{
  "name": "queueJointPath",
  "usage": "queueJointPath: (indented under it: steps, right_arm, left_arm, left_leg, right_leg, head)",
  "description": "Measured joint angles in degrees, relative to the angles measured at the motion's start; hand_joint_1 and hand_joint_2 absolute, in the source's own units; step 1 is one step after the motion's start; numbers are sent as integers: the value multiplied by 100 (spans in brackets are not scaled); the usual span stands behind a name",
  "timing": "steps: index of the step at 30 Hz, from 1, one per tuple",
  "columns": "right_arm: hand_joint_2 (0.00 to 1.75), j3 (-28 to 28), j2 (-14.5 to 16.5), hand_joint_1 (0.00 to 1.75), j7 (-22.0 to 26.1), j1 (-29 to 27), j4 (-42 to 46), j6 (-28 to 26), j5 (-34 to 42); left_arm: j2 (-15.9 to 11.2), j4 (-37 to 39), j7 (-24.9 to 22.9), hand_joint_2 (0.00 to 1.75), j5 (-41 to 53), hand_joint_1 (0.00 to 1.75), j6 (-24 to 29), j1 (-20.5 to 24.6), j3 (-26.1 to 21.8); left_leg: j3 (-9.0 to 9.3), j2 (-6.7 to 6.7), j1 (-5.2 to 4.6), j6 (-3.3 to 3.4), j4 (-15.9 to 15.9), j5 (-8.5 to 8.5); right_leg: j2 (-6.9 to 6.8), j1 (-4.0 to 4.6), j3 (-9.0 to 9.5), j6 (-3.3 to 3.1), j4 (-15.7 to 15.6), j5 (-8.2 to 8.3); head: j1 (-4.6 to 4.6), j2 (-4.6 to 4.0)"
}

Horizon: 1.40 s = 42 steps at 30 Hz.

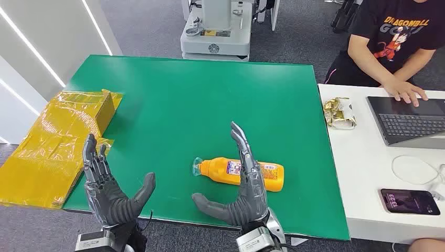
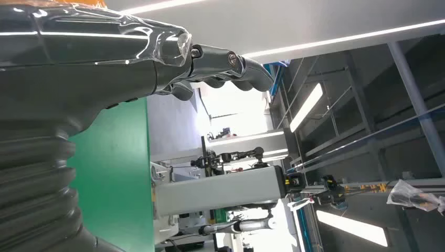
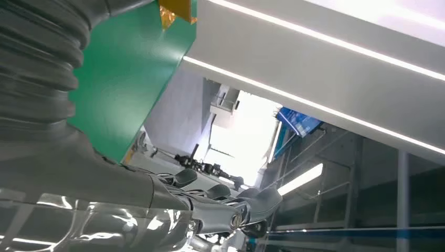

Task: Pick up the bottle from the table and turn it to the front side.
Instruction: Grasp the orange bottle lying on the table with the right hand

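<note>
One orange bottle (image 1: pixel 246 173) lying flat, two empty hands, left hand (image 1: pixel 110 191), right hand (image 1: pixel 244 189)

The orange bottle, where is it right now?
In the head view, the orange bottle lies on its side on the green table, near the front edge, just behind the right hand, which is open.

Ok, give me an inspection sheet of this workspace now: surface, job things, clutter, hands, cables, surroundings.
Surface: green table, white desk abutting on its right.
Job's things: orange bottle lying on its side, clear cap toward the left.
Clutter: yellow wrapped cartons at the table's left edge.
Hands: left hand open, apart from the bottle; right hand open, fingers in front of the bottle, contact unclear.
Cables: white cable on the desk.
Surroundings: seated person at a laptop; snack packet; phone.
</note>
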State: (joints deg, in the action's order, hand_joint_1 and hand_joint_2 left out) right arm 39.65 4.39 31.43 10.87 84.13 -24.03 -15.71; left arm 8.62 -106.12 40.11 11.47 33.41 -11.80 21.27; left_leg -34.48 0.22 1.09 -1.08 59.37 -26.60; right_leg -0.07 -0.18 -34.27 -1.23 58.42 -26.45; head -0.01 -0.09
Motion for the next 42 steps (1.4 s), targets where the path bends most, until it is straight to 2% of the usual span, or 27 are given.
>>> queueJointPath:
  steps: [2, 6, 13, 19, 23, 26, 34, 42]
  right_arm:
    - [175, -1, -22, 0, -243, 9, -1, 80, -249]
    - [175, -115, -153, 0, -1051, 46, 4, 428, -1316]
    - [175, -653, -364, 0, -2074, -55, 263, 1131, -2677]
    - [175, -968, -585, 0, -2621, -213, 533, 1612, -3285]
    - [175, -1085, -822, 0, -3019, -246, 586, 2285, -3435]
    - [175, -1185, -975, 0, -3199, -231, 519, 2699, -3363]
    - [175, -1305, -1160, 0, -3313, -208, 302, 3025, -3345]
    - [175, -1267, -1416, 0, -3113, -91, 179, 3474, -3711]
  left_arm:
    - [1, 0, 0, 175, -13, 0, -24, 0, 0]
    - [1, 0, 0, 175, -62, 0, -93, -1, 0]
    - [40, 0, -21, 175, -94, 0, -366, -2, -15]
    - [101, 1, -60, 175, -76, 0, -621, 11, -82]
    - [130, 25, -59, 175, -68, 0, -780, 57, -122]
    - [138, 55, -64, 175, -80, 0, -872, 104, -135]
    - [139, 105, -114, 175, -134, 0, -1073, 156, -138]
    - [168, 210, -127, 175, -155, 0, -1448, 242, -140]
  left_leg:
    - [0, 0, 0, 0, 0, 0]
    - [0, -1, 0, 0, 1, 0]
    - [-1, -3, -1, 0, 2, 0]
    - [0, -2, -1, 4, 2, -3]
    - [-1, 0, -1, 4, 2, -3]
    - [-1, -2, -1, 4, 2, -3]
    - [-1, -2, -1, 5, 2, -3]
    - [-3, -1, -1, 6, 2, -4]
  right_leg:
    - [0, 0, 0, 0, 0, 0]
    - [-2, 0, 0, 0, -1, 0]
    - [-5, 0, 0, 0, -2, 0]
    - [-2, -1, -1, 1, -3, 0]
    - [-1, -1, -1, 2, -3, -1]
    - [-3, -1, 1, 2, -3, 0]
    - [-3, -1, 0, 2, -2, 0]
    - [-3, -1, 0, 2, -2, 0]
  head:
    - [0, 0]
    - [1, 0]
    - [1, 0]
    - [-1, 0]
    - [-1, 0]
    - [0, 0]
    - [0, 0]
    - [1, 0]
